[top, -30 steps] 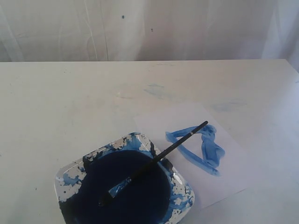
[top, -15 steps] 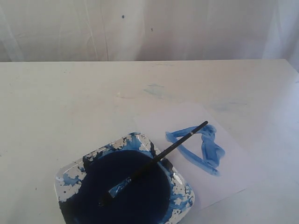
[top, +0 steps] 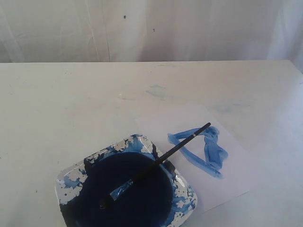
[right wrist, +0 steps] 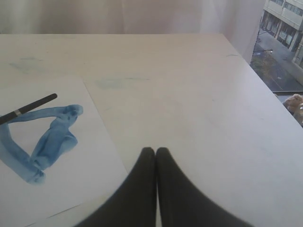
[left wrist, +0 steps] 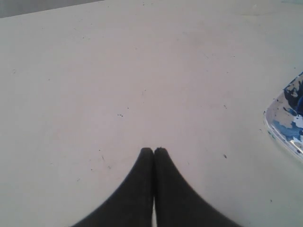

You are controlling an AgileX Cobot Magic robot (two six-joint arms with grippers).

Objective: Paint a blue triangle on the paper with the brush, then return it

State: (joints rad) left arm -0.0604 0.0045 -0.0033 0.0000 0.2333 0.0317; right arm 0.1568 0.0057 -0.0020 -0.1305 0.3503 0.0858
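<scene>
A: Where do we stand with the brush (top: pixel 156 164)?

B: We judge the painting done. The blue triangle (top: pixel 213 150) sits on the paper (top: pixel 229 177), one side thick and smeared. The brush lies in the paint dish (top: pixel 66 182), with its bristles down in the dark blue pool and its handle leaning on the dish's rim. The free end reaches out over the paper, across a corner of the triangle. We can't tell whether that end touches the wet paint or hangs just above it.

A: And our grippers?

B: The left gripper (left wrist: pixel 154 150) has its jaws pressed together with nothing between them. It is over bare table (top: pixel 71 104), and only a corner of the dish shows at the edge of its view. The right gripper (right wrist: pixel 155 150) is likewise closed and empty, just beside the paper's edge and well apart from the brush.

A: So the step in hand is to finish cleanly?

B: That's our reading. If we pull the arms away, we should lift first and travel second. We should take the right arm off away from the paper, not across it. The handle overhangs, so a nudge could lever the bristles out of the dish or drag the handle through the triangle. We should steer the left arm wide of the dish's rim. We see no reason to grip the brush again, because it looks settled.
</scene>
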